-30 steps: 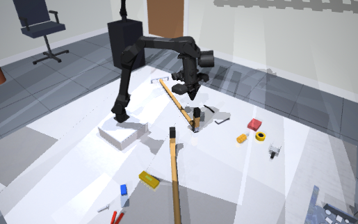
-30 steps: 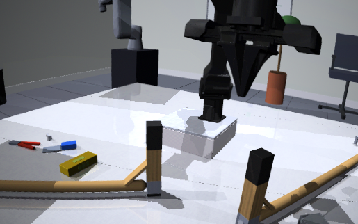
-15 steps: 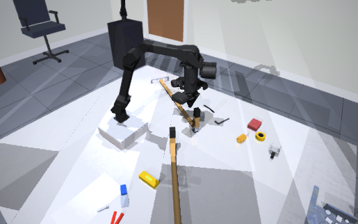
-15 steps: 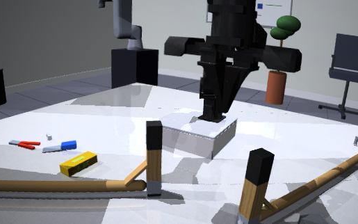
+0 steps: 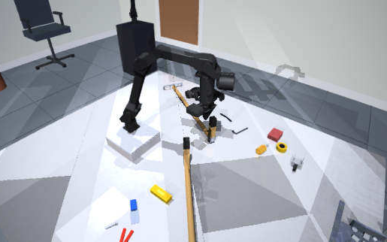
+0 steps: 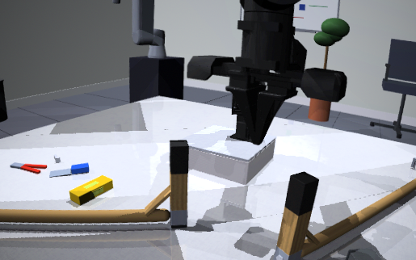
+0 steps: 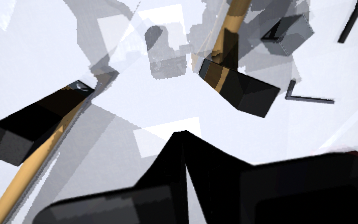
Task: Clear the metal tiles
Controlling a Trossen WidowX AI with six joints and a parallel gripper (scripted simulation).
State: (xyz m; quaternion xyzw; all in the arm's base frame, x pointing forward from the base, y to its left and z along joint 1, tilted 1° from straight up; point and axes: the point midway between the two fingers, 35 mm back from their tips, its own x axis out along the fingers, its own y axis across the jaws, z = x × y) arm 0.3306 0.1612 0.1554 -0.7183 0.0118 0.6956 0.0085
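My gripper [image 5: 206,116] [image 6: 258,142] [image 7: 180,137] is shut and empty, pointing down above the table near two upright black-capped grips. One long wooden handle [image 5: 190,195] [image 6: 77,215] [image 7: 17,187] lies on the table and runs out of view; its working end is hidden. A second wooden handle [image 5: 184,101] [image 6: 372,207] [image 7: 237,15] ends in an open metal head [image 5: 173,86]. The fingers touch neither handle. Part of the bluish-grey steelwork [image 5: 338,222] shows at the top view's lower right, with some pale tiles [image 5: 355,237] beside it. The catch box cannot be made out.
A yellow block [image 5: 161,194] [image 6: 91,190], a blue-handled tool [image 5: 134,205] [image 6: 80,168] and red-handled pliers [image 5: 126,234] [image 6: 33,166] lie on one side. A red block [image 5: 275,134], yellow roll [image 5: 282,147], orange-handled tool [image 5: 261,149] and black hex key [image 5: 240,131] lie on the other.
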